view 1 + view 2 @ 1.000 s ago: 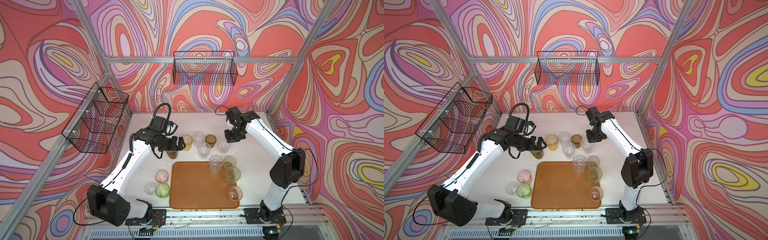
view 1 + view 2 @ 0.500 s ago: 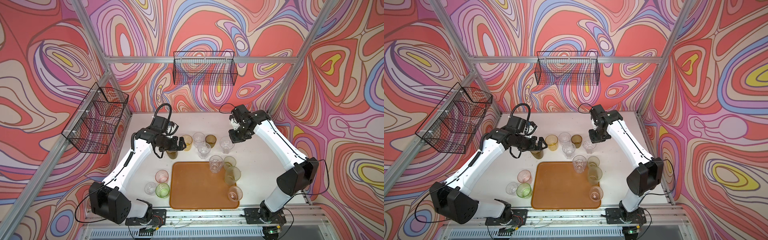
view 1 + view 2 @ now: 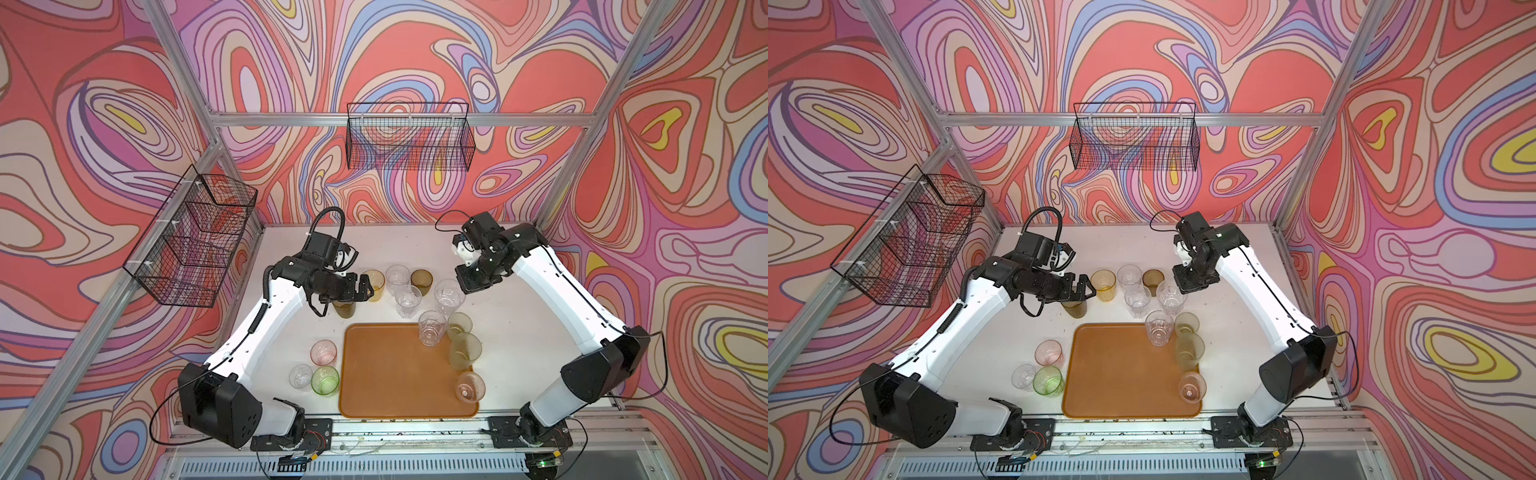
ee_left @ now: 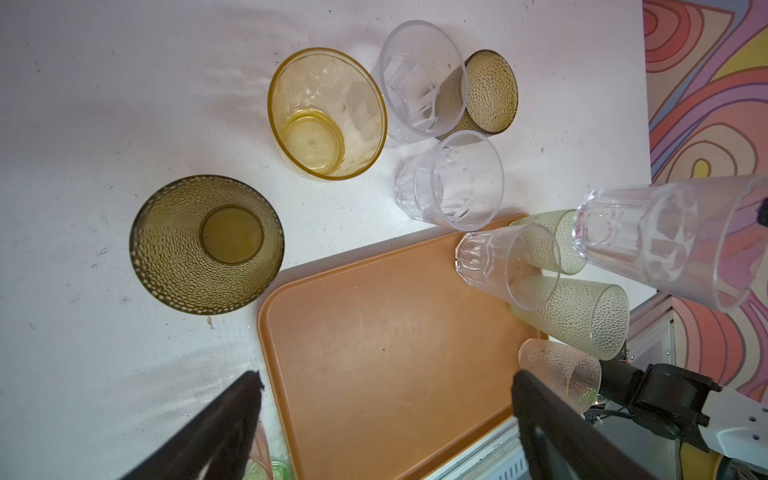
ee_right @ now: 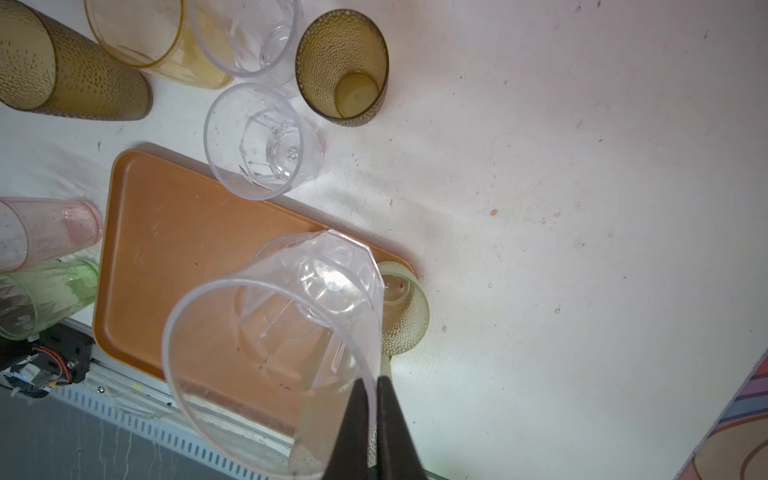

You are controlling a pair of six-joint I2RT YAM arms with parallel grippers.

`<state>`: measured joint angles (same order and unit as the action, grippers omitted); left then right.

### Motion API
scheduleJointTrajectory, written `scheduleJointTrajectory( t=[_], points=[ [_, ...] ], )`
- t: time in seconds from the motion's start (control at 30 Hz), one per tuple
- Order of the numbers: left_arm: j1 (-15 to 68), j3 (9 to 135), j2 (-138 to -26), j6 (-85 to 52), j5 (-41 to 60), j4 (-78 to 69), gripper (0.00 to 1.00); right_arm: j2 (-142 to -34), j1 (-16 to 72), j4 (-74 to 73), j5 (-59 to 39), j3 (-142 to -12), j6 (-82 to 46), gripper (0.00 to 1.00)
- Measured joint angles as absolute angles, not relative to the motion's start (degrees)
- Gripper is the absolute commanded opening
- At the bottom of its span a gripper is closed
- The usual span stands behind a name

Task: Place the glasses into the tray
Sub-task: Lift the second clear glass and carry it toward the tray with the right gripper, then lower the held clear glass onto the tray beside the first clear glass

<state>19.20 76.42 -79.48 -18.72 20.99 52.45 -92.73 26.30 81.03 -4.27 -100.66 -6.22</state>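
Note:
My right gripper (image 3: 460, 287) (image 5: 371, 380) is shut on the rim of a clear faceted glass (image 3: 448, 296) (image 5: 274, 332), which hangs tilted above the table just behind the tray's far right corner. The orange-brown tray (image 3: 386, 374) (image 4: 386, 332) holds a clear glass (image 3: 431, 328), a frosted green glass (image 3: 465, 351) and a pink glass (image 3: 469, 386) along its right side. My left gripper (image 3: 365, 287) (image 4: 386, 378) is open and empty, over a dark olive-brown glass (image 3: 344, 309) (image 4: 206, 244). Amber (image 3: 374, 282), clear (image 3: 397, 275) and olive (image 3: 421, 279) glasses stand behind the tray.
Another clear glass (image 3: 408, 301) stands behind the tray, and a pale green one (image 3: 459, 324) at its far right corner. Pink (image 3: 323, 352), clear (image 3: 301, 376) and bright green (image 3: 325, 380) glasses cluster left of the tray. Black wire baskets (image 3: 409, 137) hang on the walls.
My right arm's elbow swung out to the right, and the gripper with the clear glass drifted slightly toward the tray. The left arm has hardly moved.

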Motion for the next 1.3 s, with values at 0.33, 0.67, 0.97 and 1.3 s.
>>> scheduleJointTrajectory(
  t=[0.33, 0.67, 0.97, 1.3],
  points=[
    [19.3, 76.4, -79.6, -18.7, 21.0, 52.4, 0.97, -89.7, 31.3, 81.6, -6.5, -97.4, -6.3, 0.00],
    [19.3, 76.4, -79.6, -18.7, 21.0, 52.4, 0.97, -89.3, 36.5, 81.8, -7.2, -94.7, -6.7, 0.00],
    [19.3, 76.4, -79.6, -18.7, 21.0, 52.4, 0.97, -89.3, 39.9, 81.6, -7.3, -92.3, -7.1, 0.00],
    [19.5, 76.4, -79.6, -18.7, 21.0, 52.4, 0.97, -89.2, 42.9, 78.1, -6.9, -85.8, -8.0, 0.00]
  ],
)
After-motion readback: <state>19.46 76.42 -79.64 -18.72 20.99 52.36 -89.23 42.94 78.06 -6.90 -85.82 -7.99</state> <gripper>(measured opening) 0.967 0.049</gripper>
